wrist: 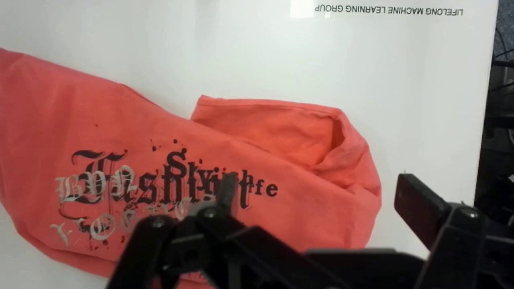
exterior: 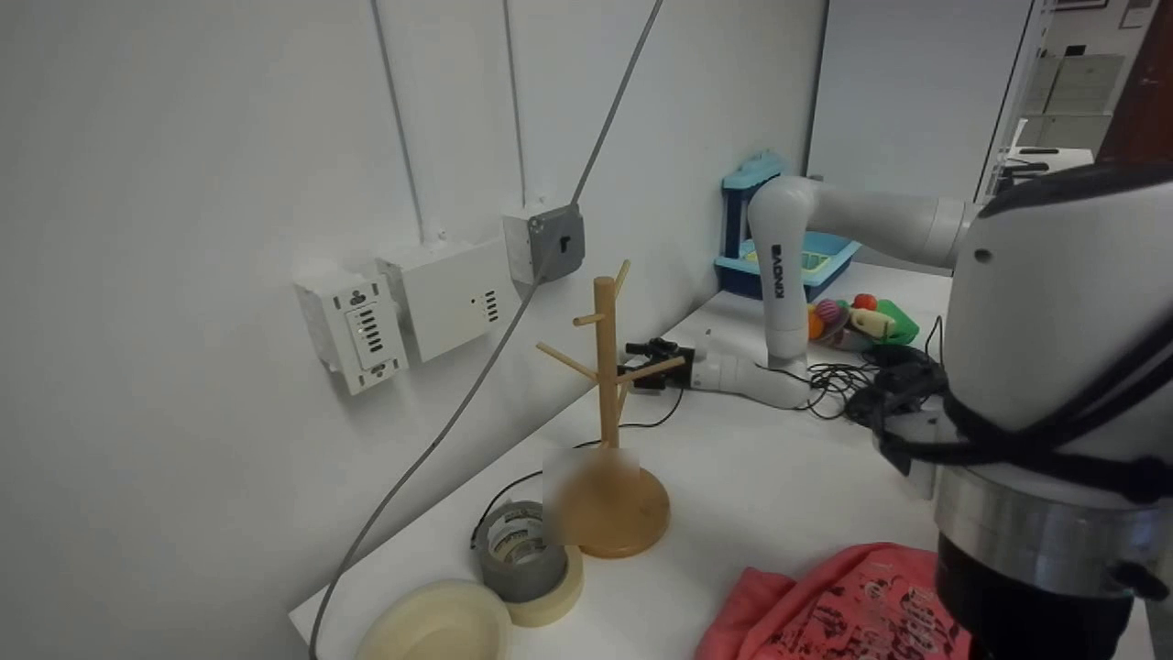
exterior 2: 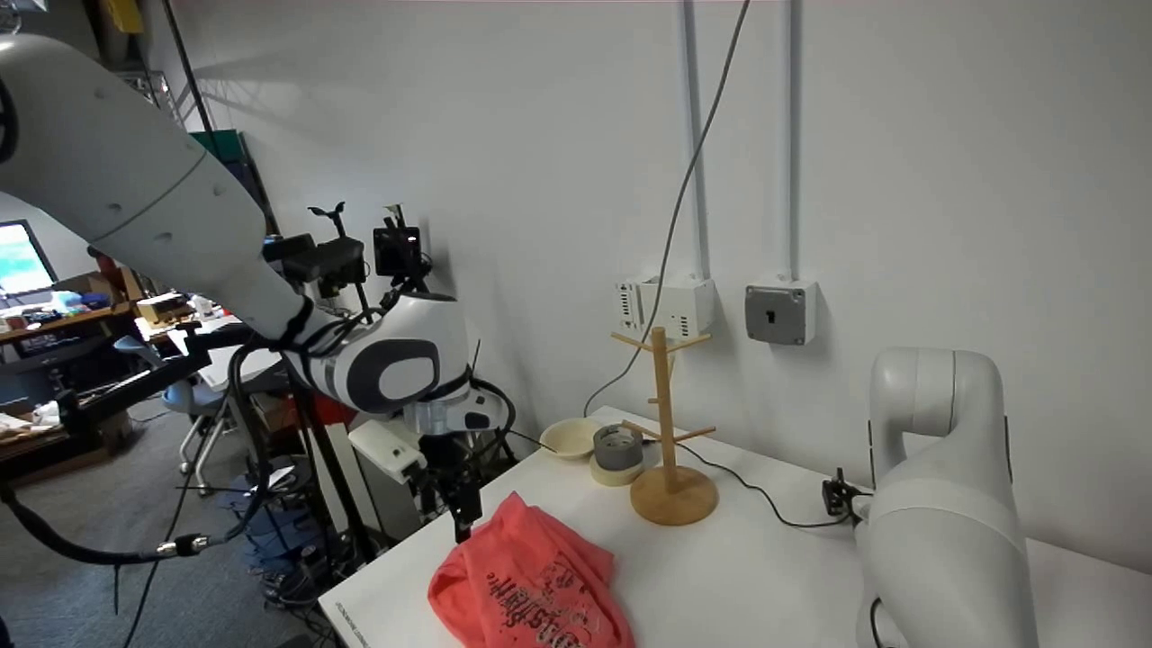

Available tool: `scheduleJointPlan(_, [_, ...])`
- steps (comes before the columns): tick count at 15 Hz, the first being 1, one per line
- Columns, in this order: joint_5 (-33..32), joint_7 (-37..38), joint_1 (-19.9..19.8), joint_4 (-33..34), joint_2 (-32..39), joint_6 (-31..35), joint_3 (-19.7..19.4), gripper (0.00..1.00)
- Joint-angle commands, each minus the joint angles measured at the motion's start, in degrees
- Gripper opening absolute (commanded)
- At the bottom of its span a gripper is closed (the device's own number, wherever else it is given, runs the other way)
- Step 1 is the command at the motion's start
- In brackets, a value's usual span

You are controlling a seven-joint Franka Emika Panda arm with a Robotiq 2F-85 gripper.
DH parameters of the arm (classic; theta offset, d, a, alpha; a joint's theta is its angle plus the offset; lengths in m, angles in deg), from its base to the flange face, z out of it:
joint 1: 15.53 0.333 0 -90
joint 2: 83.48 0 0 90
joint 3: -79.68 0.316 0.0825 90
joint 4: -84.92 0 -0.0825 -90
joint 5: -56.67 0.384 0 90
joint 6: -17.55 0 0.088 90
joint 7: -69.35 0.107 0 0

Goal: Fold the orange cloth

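Note:
The orange cloth (wrist: 160, 136) lies wrinkled on the white table, with dark and pale lettering on it. It is bunched, with a sleeve-like opening at its right end in the wrist view. It also shows in both exterior views (exterior: 852, 605) (exterior 2: 540, 585), cut off by the bottom edge. My gripper (wrist: 317, 192) is open, its fingers wide apart above the cloth's right end. One finger is over the lettering and the other is past the cloth's edge, over bare table. Nothing is between the fingers. In an exterior view the gripper (exterior 2: 459, 508) hangs at the cloth's back-left edge.
A wooden stand (exterior 2: 673, 495) with pegs stands behind the cloth. Tape rolls (exterior 2: 617, 450) and a cream bowl (exterior 2: 569, 438) are near it by the wall. A second white arm (exterior 2: 940, 531) stands on the table. The table edge (wrist: 488, 100) lies close on the right in the wrist view.

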Motion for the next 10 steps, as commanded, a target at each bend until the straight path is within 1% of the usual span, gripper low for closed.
scheduleJointPlan(1, [-3.3, 3.3, 2.3, 2.9, 5.4, 4.5, 0.4, 1.0])
scheduleJointPlan(4, [-4.6, 4.9, 4.3, 5.0, 8.7, 7.5, 0.3, 1.0])
scheduleJointPlan(10, [-9.4, 9.7, 8.8, 8.4, 15.4, 13.0, -1.6, 1.0])
